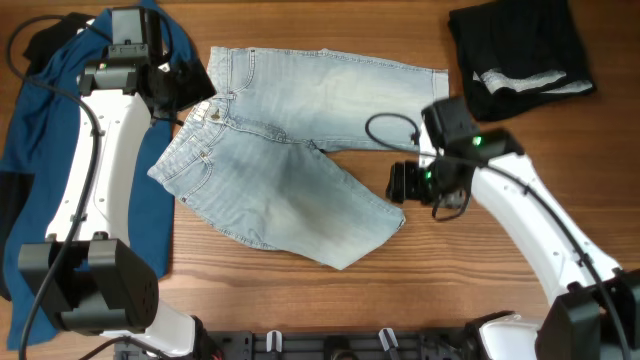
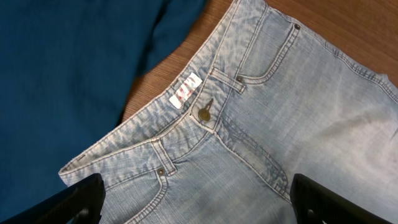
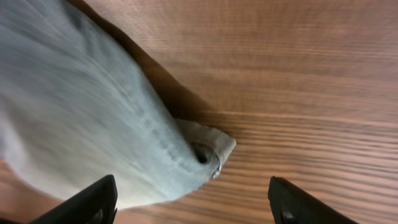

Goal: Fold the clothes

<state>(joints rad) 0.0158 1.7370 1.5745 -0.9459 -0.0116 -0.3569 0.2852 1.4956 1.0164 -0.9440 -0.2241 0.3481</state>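
Note:
Pale blue denim shorts [image 1: 290, 150] lie spread on the wooden table, one leg reaching to the upper right and the other to the lower right. My left gripper [image 1: 185, 88] hovers over the waistband. In the left wrist view it [image 2: 196, 194] stands wide open above the button [image 2: 204, 114] and front pocket, holding nothing. My right gripper [image 1: 403, 183] is by the lower leg's hem. In the right wrist view it [image 3: 193, 198] is open, and the hem corner [image 3: 208, 151] lies on the wood just ahead of its fingers, ungripped.
A deep-blue shirt [image 1: 30, 130] lies along the left edge, partly under the left arm, and shows again as the blue shirt [image 2: 62, 74] in the left wrist view. A black garment [image 1: 520, 45] with a white patch sits at the back right. Bare wood [image 1: 480, 290] runs along the front.

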